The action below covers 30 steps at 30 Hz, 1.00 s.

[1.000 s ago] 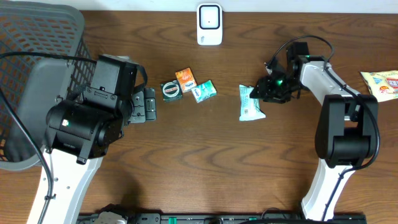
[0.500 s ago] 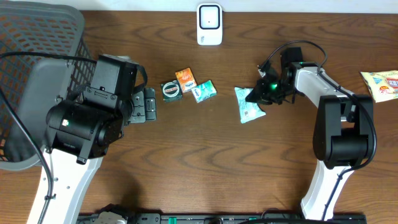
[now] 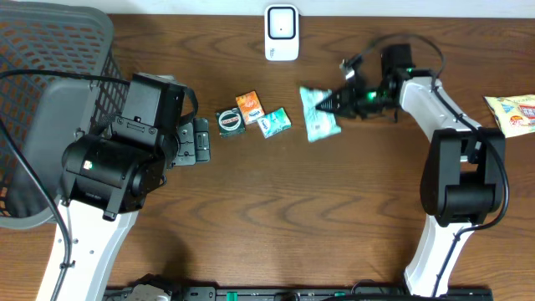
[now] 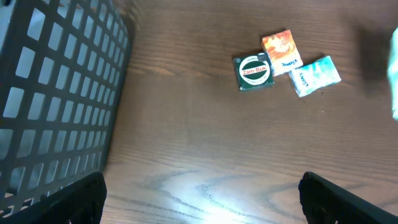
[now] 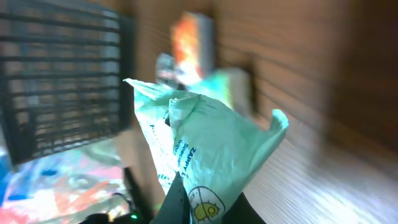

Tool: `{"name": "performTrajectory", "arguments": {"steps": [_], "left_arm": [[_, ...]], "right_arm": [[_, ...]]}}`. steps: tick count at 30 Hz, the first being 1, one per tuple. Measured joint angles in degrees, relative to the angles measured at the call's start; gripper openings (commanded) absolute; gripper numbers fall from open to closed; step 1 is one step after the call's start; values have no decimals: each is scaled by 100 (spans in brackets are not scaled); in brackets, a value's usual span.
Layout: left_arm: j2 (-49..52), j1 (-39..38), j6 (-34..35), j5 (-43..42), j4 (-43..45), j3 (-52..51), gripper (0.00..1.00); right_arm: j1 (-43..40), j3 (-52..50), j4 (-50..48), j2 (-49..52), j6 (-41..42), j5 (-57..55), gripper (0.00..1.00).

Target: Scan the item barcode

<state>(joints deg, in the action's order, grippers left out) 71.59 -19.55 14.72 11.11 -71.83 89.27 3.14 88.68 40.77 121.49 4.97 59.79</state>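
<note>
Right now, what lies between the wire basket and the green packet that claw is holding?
In the overhead view: the left arm, then a Zam-Buk tin, an orange packet and a blue packet, clustered left of the green packet.

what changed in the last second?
The right hand shut on the green packet and carried it left and toward the far edge, nearer the scanner. The left hand stayed open and still. The tin, orange pack, blue pack, basket and the bag at the right edge have not moved.
</note>
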Motion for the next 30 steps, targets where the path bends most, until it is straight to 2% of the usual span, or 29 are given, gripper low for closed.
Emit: {"name": "performTrajectory", "arguments": {"steps": [6, 11, 17, 30], "left_arm": [[0, 0, 0, 0, 0, 0, 98], [0, 0, 0, 0, 0, 0, 98], [0, 0, 0, 0, 0, 0, 98], [0, 0, 0, 0, 2, 0, 98]], "right_arm": [[4, 549, -643, -7, 140, 586, 1], [59, 662, -1193, -168, 699, 529, 1], [426, 662, -837, -754, 1241, -118, 1], [616, 688, 313, -2199, 1436, -1532, 1]]}}
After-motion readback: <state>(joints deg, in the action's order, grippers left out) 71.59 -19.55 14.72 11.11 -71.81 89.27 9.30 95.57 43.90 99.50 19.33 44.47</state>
